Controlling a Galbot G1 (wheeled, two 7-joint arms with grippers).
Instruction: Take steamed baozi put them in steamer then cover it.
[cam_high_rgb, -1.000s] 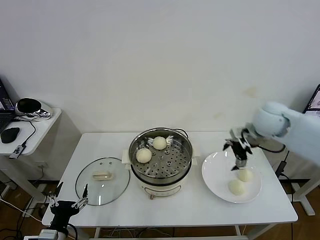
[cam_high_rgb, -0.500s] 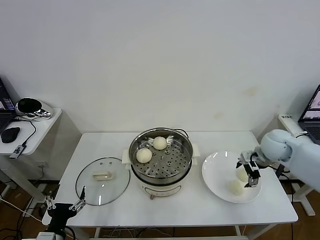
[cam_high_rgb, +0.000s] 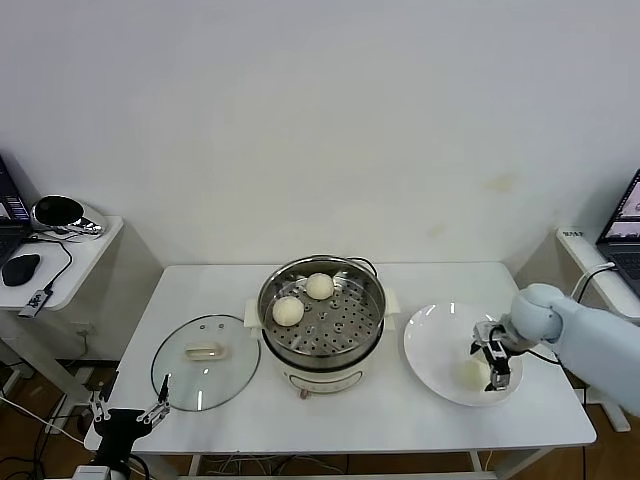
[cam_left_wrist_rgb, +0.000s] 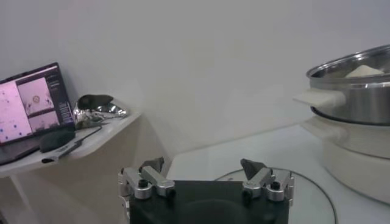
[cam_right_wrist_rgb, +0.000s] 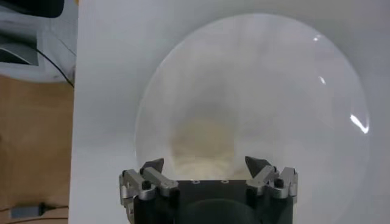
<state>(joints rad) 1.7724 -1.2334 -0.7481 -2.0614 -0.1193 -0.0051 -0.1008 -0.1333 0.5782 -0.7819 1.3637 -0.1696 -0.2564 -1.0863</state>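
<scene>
Your right gripper (cam_high_rgb: 494, 368) is down on the white plate (cam_high_rgb: 430, 350), jaws spread apart on either side of a bun (cam_right_wrist_rgb: 204, 146), not yet clenched. I judge the step is picking it up: squeeze gently, then lift straight. A 2nd bun on the plate is hidden. The steamer (cam_high_rgb: 321, 310) at the bench's (cam_high_rgb: 400, 425) centre holds 2 buns. The glass lid (cam_high_rgb: 205, 360) lies beside it. Your left gripper (cam_high_rgb: 128, 415) waits near the lid, jaws released.
</scene>
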